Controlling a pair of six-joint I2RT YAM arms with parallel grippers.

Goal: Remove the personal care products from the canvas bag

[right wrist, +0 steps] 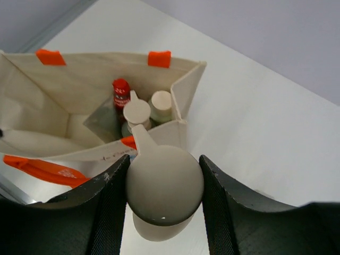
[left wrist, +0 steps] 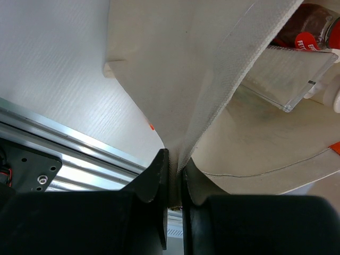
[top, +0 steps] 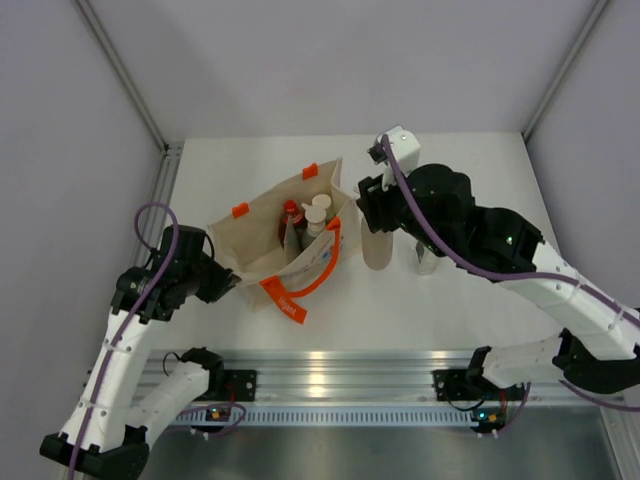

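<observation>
right gripper [right wrist: 163, 166]: partly open, fingers clamped round the pale tan round-topped plastic bottle [right wrist: 164, 187]
bottle: upright, long axis vertical, just right of the beige canvas bag with orange handles [top: 255, 235]
left gripper [left wrist: 172, 176]: pinched tight on the bag's edge

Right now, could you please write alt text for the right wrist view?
The right tool grips a pale round-topped bottle; beyond it, on the white table, the open canvas bag holds other bottles, one red-capped.
</observation>
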